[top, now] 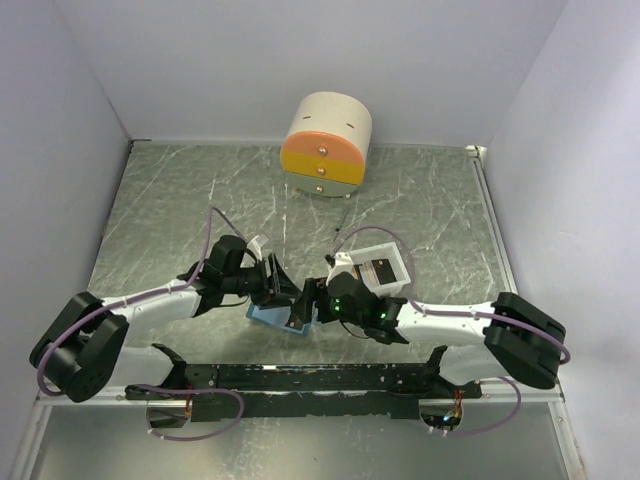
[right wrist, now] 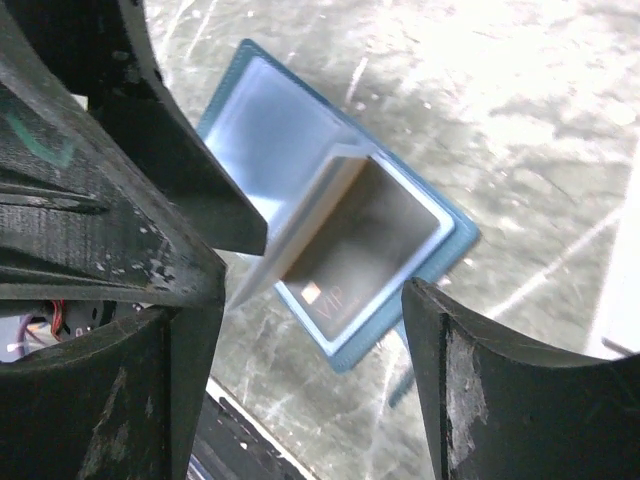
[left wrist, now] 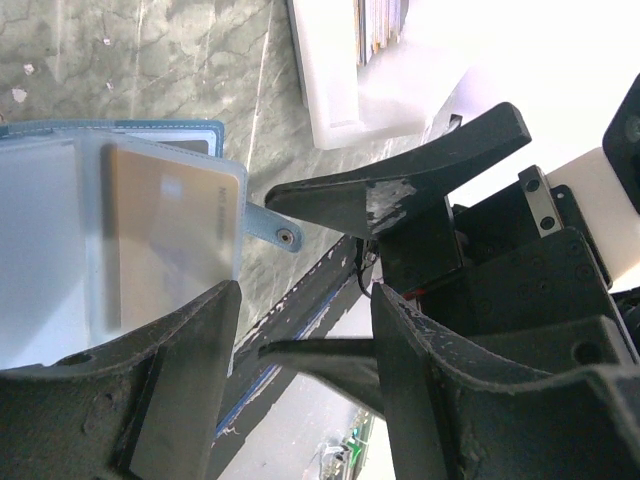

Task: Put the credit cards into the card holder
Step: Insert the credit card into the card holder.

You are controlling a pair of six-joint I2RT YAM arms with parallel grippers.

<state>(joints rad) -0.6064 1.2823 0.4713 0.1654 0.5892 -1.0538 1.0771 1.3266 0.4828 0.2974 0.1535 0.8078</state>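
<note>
Where the arms met at the middle of the near edge, the left gripper (left wrist: 305, 300) and the right gripper (right wrist: 315, 285) stood wide, gripping nothing. The card holder (top: 270, 315) lay open beneath them, an orange-tan card (left wrist: 165, 230) in its slot. Beyond lay a white tray (top: 401, 262).

card holder (top: 266, 314) lying mostly hidden beneath left claw (top: 278, 292) and right claw (top: 312, 300), white tray (left wrist: 335, 90) running off the top edge, tan card (left wrist: 165, 235) print blurring
</note>
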